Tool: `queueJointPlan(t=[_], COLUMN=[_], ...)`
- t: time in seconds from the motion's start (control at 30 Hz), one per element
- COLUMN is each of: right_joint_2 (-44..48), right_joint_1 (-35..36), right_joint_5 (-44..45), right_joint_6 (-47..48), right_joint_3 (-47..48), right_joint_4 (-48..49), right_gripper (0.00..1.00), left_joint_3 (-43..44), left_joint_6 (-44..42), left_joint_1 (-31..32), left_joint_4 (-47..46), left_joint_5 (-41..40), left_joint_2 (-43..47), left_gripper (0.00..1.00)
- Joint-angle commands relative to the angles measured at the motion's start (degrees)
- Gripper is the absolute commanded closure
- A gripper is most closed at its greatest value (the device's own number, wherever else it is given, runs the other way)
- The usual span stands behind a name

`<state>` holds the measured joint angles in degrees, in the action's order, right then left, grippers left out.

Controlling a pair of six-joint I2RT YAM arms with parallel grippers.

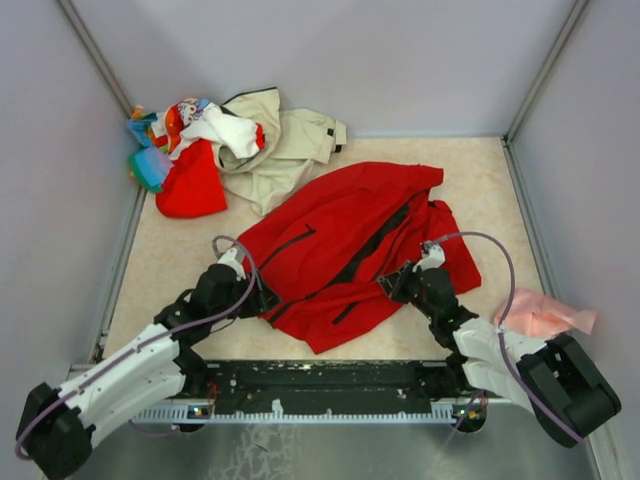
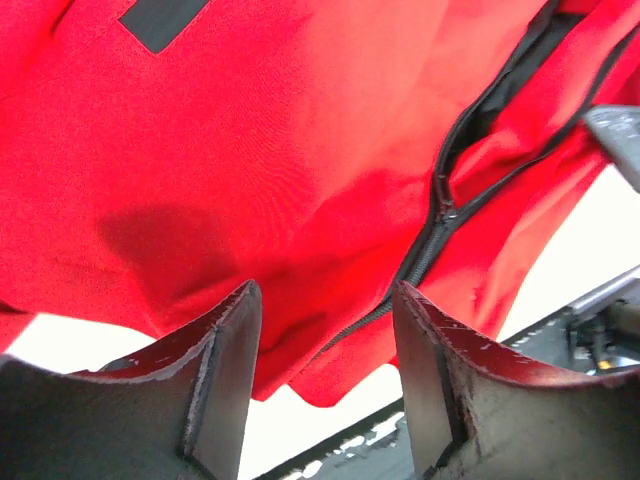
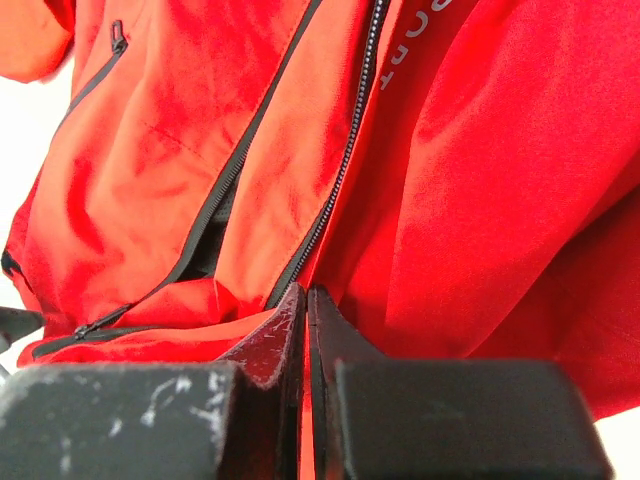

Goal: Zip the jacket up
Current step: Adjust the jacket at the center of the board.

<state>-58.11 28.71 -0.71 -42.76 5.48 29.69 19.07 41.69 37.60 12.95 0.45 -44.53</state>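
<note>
The red jacket (image 1: 350,235) lies spread across the middle of the table, its black front zipper (image 1: 378,238) open along most of its length. My left gripper (image 1: 262,298) is open at the jacket's lower left hem. In the left wrist view its fingers (image 2: 235,350) stand wide apart just short of the hem (image 2: 330,370), with the zipper slider (image 2: 440,213) a little beyond. My right gripper (image 1: 396,282) is at the jacket's right front edge. In the right wrist view it (image 3: 306,295) is shut on red fabric beside the zipper teeth (image 3: 340,170).
A pile of clothes sits at the back left: a beige jacket (image 1: 285,140), a small red garment (image 1: 190,185) and white and coloured pieces (image 1: 215,125). A pink cloth (image 1: 540,312) lies at the right near my right arm. Grey walls enclose the table.
</note>
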Motion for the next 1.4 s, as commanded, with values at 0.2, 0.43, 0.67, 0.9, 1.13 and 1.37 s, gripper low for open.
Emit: queueJointPlan(t=[0.2, 0.43, 0.67, 0.9, 1.13, 1.37], right_joint_2=[1.1, 1.2, 0.5, 0.2, -0.8, -0.5], right_joint_1=[-0.1, -0.1, -0.1, -0.1, -0.2, -0.1], right_joint_5=[1.1, 1.9, 1.2, 1.6, 1.2, 1.2], right_joint_6=[0.2, 0.6, 1.0, 1.0, 1.7, 1.7], right_joint_3=[-2.2, -3.0, -2.4, -2.8, -2.6, -2.7], right_joint_4=[6.2, 8.0, 9.1, 10.2, 10.5, 10.6], right_gripper=[1.0, 1.0, 1.0, 1.0, 1.0, 1.0], left_joint_3=[-1.5, -2.8, -1.9, -0.8, -6.4, -9.5], left_joint_6=[13.1, 17.3, 19.0, 17.8, 20.9, 20.9], left_joint_1=[-0.2, -0.2, -0.1, -0.2, -0.2, -0.1], left_joint_4=[9.2, 12.6, 16.5, 18.7, 5.7, -8.8], left_joint_5=[0.7, 5.6, 3.7, 5.9, 8.9, 9.0], left_joint_2=[14.2, 14.3, 15.2, 12.3, 14.8, 8.3], left_gripper=[0.36, 0.36, 0.34, 0.32, 0.31, 0.32])
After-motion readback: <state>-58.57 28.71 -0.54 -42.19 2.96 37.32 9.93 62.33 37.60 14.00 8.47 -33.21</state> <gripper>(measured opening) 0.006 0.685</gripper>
